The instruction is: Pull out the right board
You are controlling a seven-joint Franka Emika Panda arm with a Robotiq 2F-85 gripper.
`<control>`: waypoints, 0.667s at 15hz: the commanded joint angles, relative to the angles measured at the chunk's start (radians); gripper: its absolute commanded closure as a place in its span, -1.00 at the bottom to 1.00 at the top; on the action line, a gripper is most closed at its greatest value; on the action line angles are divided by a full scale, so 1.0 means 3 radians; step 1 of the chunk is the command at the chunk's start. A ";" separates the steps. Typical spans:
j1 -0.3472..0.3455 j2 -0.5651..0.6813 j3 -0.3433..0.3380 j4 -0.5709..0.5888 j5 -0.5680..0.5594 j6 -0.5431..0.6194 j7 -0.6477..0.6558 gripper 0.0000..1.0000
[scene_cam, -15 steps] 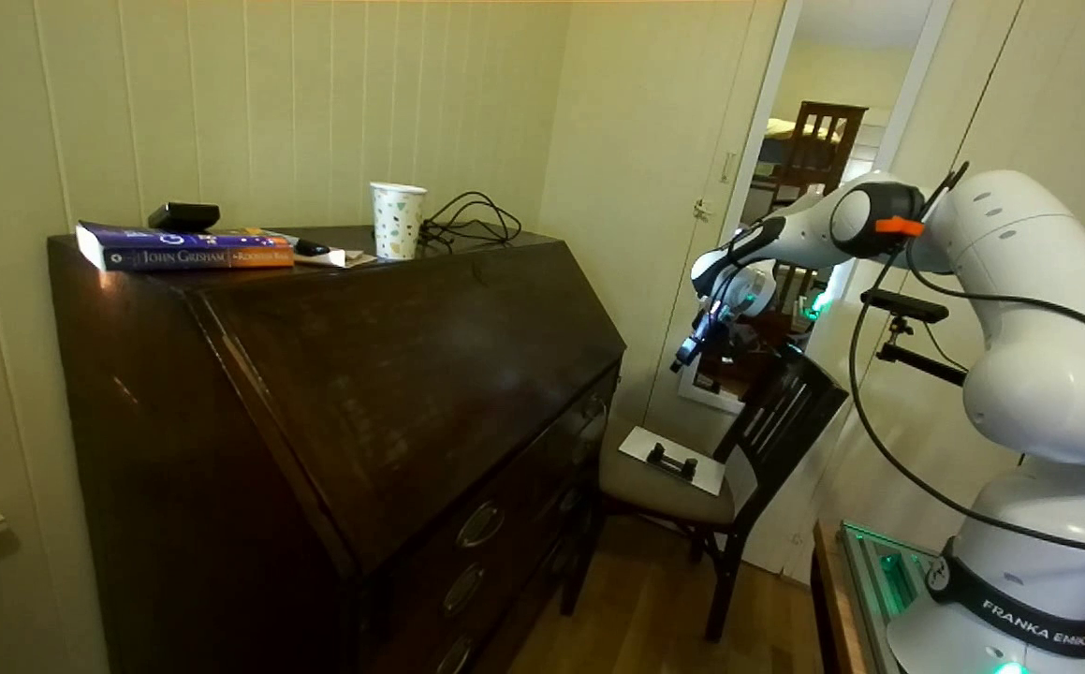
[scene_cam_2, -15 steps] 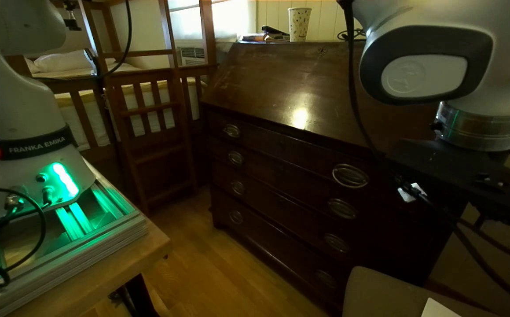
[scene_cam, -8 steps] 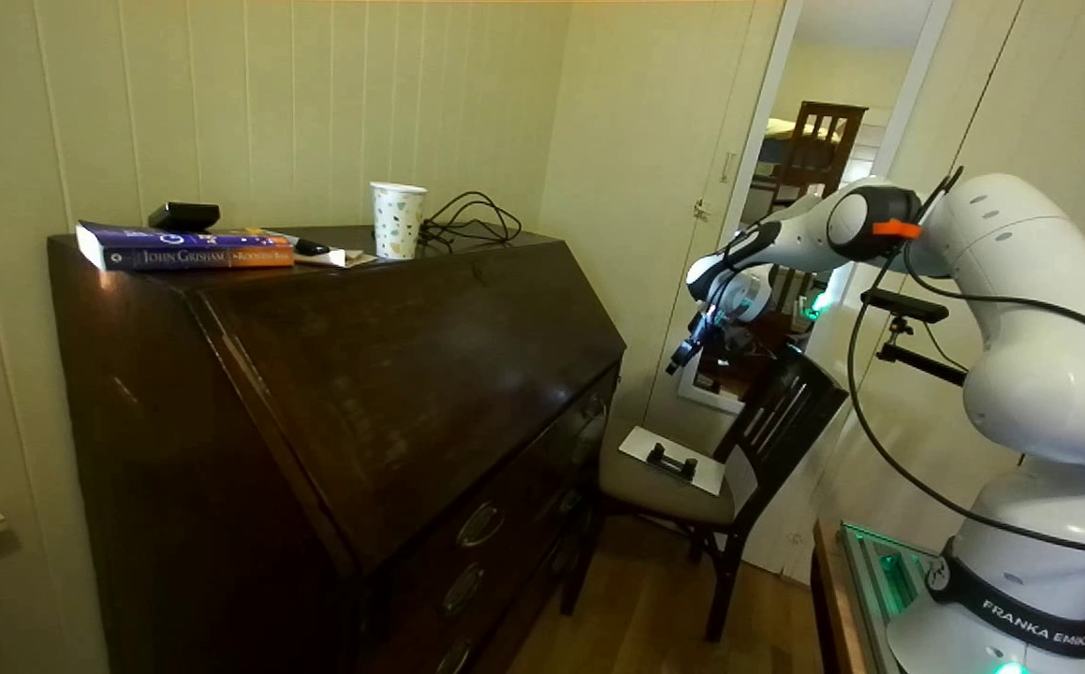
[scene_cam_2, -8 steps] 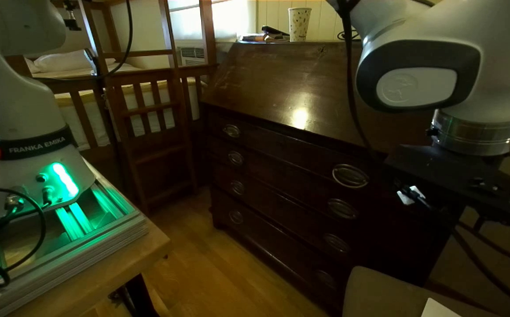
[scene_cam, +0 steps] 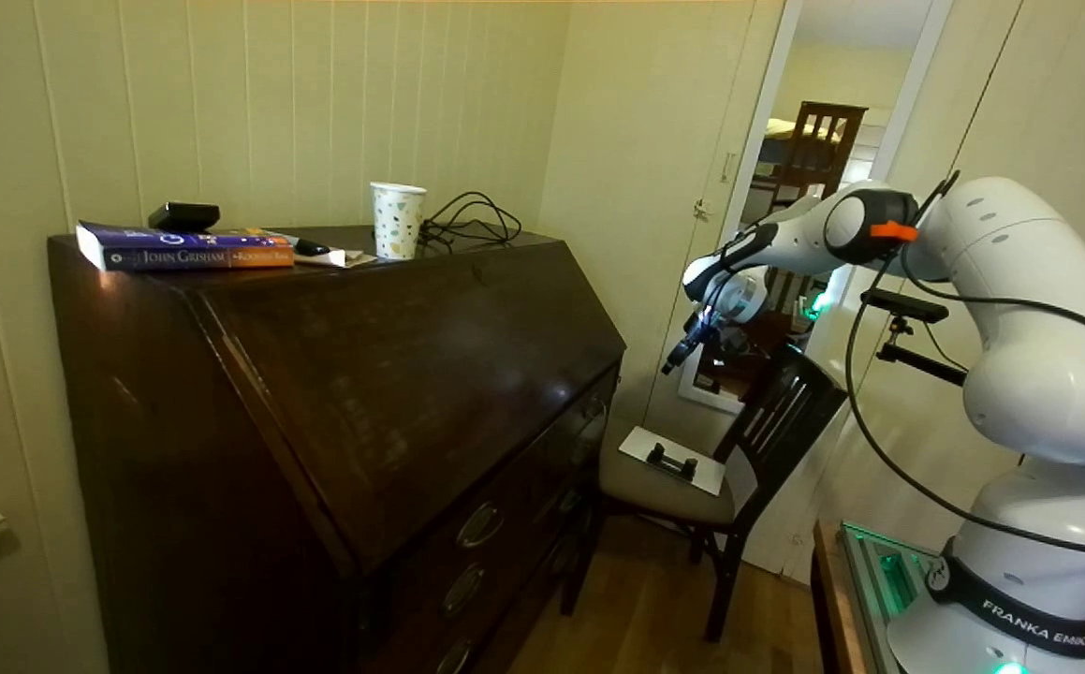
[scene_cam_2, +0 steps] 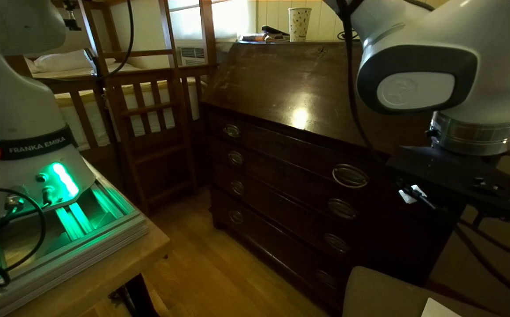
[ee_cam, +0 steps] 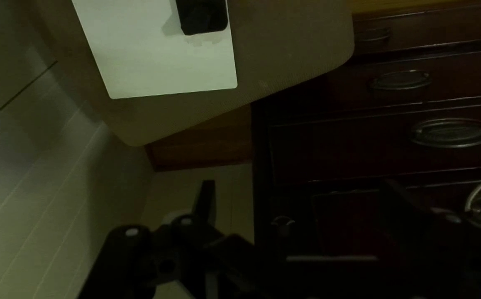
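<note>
Your right board [ee_cam: 294, 230] is a slim, dark wooden bar housed in the front of the desk [scene_cam: 411, 374], at the end nearest the chair [scene_cam: 640, 487], just beside the top drawer [ee_cam: 352, 224]. In the wrist view it shows low and near the middle, with a small knob [ee_cam: 283, 221] on its end face. That corner is very dark, so whether the face lies flush or stands out a little is hard to say. Your pincer [ee_cam: 300, 187] has its fingers [ee_cam: 206, 201] spread wide and holds nothing; in an exterior view the pincer [scene_cam: 668, 366] hangs near the desk's front edge, not touching it.

Expect the board to be stiff and fairly light, hard wood that should not give under a firm squeeze. Its face, if polished like the desk, is probably slippery, with little edge to catch, so the knob looks like the place to take hold: close on it squarely, then draw straight out. A sideways pull could make the bar bind, and so small a knob may slip free.

Compared with a second ago, your arm [scene_cam: 991, 262] has brought the pincer a little nearer the desk and slightly lower. The desk, the chair and the paper cup [scene_cam: 399, 221] have not moved, and the board is not yet gripped
</note>
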 commanded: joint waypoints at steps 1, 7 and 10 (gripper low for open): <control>0.0028 0.0161 0.0016 0.0190 -0.0033 0.0050 -0.0072 -1.00; 0.0096 0.0345 -0.0015 0.0353 -0.0048 0.0167 -0.0106 -1.00; 0.0079 0.0256 0.0002 0.0212 -0.0001 0.0144 -0.0100 -1.00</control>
